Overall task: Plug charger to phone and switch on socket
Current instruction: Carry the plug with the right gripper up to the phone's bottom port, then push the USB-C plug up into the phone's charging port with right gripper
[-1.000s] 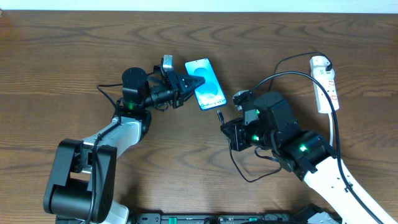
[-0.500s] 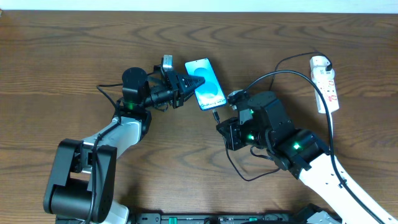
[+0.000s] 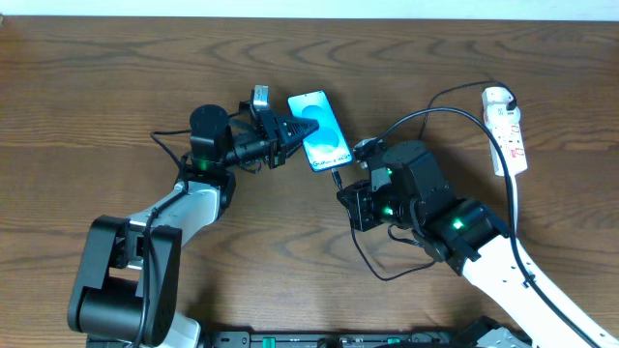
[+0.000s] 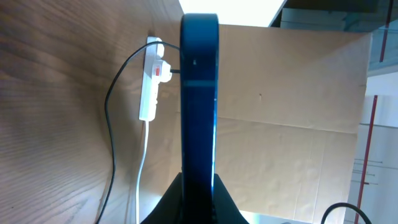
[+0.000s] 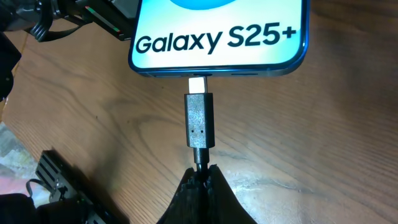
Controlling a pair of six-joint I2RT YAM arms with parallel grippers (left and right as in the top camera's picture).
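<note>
Right claw (image 5: pixel 202 180) clamped shut on the charger (image 5: pixel 200 121) cable just behind its connector. Metal tip sits at the phone (image 5: pixel 217 37) bottom port, 12 o'clock in the wrist view. Overhead, we see the left claw (image 3: pixel 295 130) at 11 o'clock, pinched on the phone's edge. Socket (image 3: pixel 507 130) well apart at 2 o'clock.

phone (image 3: pixel 327 141) 1 | charger (image 5: pixel 200 121) 1 | socket (image 3: pixel 507 130) 1 | white cord (image 4: pixel 145 155) seemingly 1
</note>
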